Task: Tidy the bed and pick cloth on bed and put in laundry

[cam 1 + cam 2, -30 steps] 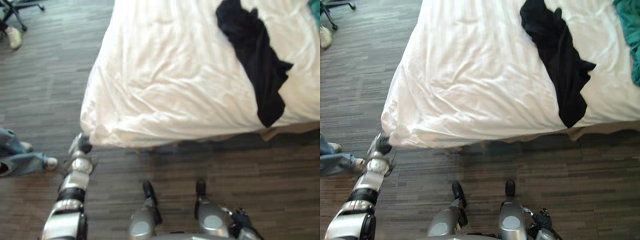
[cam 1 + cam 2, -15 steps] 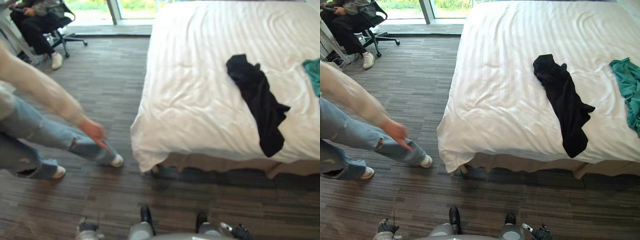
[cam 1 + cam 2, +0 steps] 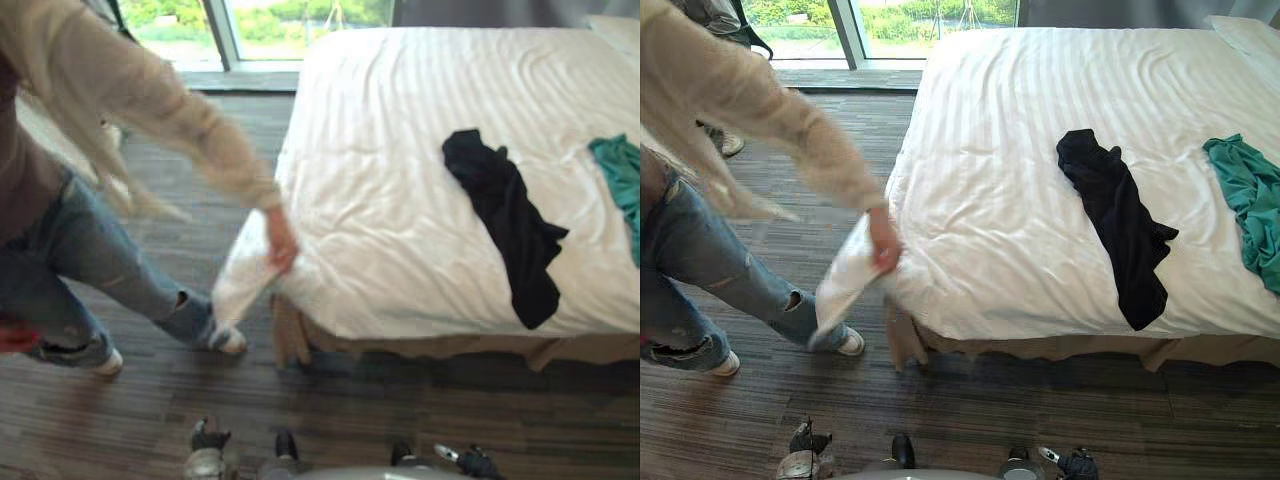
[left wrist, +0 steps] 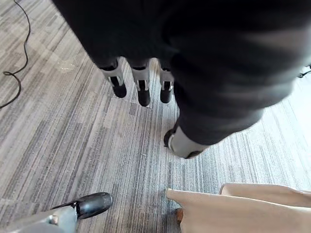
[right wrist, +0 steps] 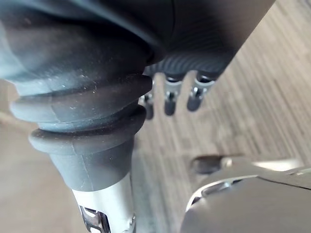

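The robot stands back from the big bed (image 3: 1020, 130) with its white striped sheet, and no cloth has been picked up yet. I think the job is only at its start.

The left hand (image 4: 142, 90) hangs low over the grey wooden floor (image 3: 970, 410). Its fingers are straight and loose, and it holds nothing. The right hand (image 5: 171, 92) hangs low too, with its fingers loose and nothing in it.

A long crumpled black cloth (image 3: 1120, 230) lies on top of the bed, far in front of the right hand and higher than it. A crumpled teal cloth (image 3: 1245, 200) lies on the bed as well, even further out to that hand's right side.

Far in front of the left hand, a person in a beige sleeve and blue jeans has one hand (image 3: 883, 245) on the corner of the sheet and lifts it off the bed.

Next, the robot should walk up to the bed, reach the right hand out to the black cloth and close its fingers on it. It should keep away from the person while it does this.

I cannot tell where the laundry basket is, or what is in it.
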